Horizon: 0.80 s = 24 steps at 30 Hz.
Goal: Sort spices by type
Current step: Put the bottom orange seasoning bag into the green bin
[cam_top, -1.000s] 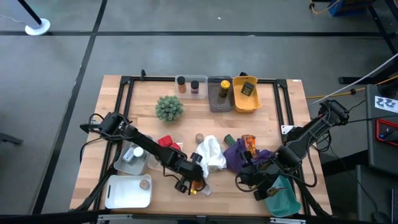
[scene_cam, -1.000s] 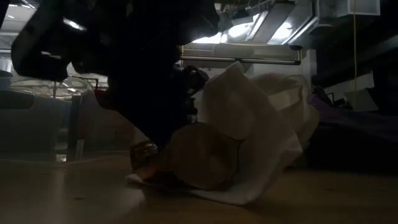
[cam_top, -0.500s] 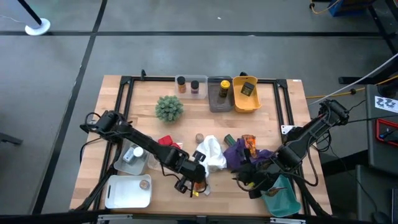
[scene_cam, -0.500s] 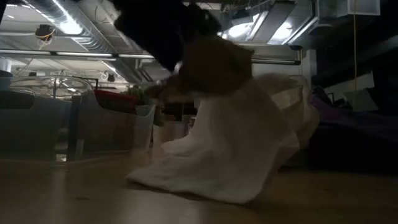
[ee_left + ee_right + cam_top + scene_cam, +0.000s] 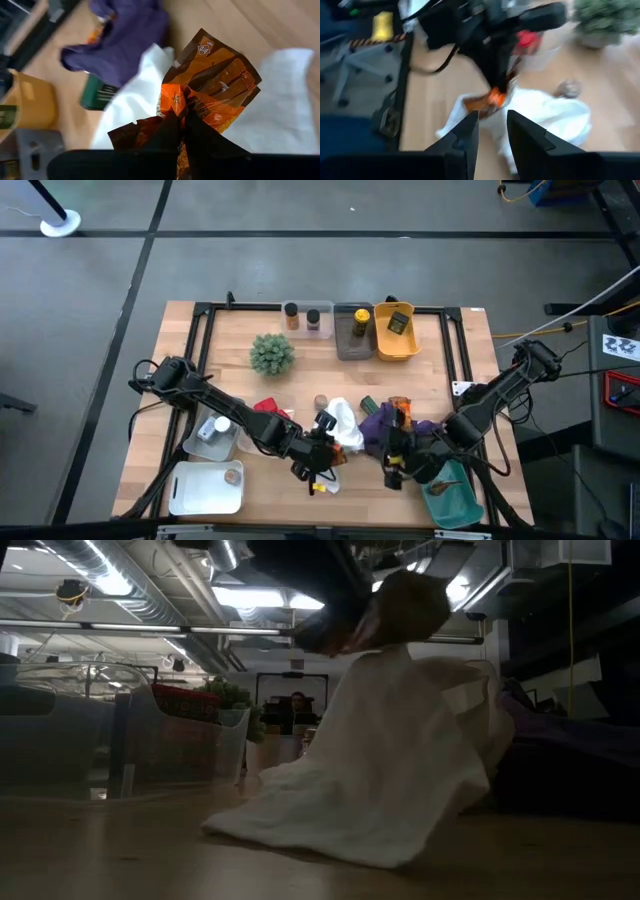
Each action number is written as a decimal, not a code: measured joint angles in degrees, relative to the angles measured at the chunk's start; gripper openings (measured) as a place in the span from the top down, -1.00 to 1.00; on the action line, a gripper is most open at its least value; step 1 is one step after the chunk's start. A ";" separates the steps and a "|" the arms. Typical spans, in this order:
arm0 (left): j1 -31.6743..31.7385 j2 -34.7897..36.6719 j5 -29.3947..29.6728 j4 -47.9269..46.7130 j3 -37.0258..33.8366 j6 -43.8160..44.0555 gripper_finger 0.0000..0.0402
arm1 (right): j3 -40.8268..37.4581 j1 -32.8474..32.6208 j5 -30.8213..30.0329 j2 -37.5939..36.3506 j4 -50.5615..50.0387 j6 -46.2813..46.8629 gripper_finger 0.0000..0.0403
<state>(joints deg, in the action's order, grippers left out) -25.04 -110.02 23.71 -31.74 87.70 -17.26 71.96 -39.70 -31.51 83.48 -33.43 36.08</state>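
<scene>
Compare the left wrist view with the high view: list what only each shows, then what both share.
Only the left wrist view: the printed, crumpled face of the orange-red foil packet pinched in the shut left gripper, and the lettering on a dark green tin.

Only the high view: the whole table, the spiky green plant, the white tray, the teal bin, and the right gripper near the purple cloth.

Both: the white cloth, the purple cloth, the yellow bin and the grey bin.
</scene>
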 joint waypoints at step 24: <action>-2.54 0.00 8.03 8.63 0.02 -7.30 0.98 | -0.02 8.74 9.13 6.87 9.85 -8.06 0.49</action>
<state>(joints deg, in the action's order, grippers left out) -27.58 -110.02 31.75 -23.10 87.72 -24.56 71.94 -30.96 -22.38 90.35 -23.59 28.03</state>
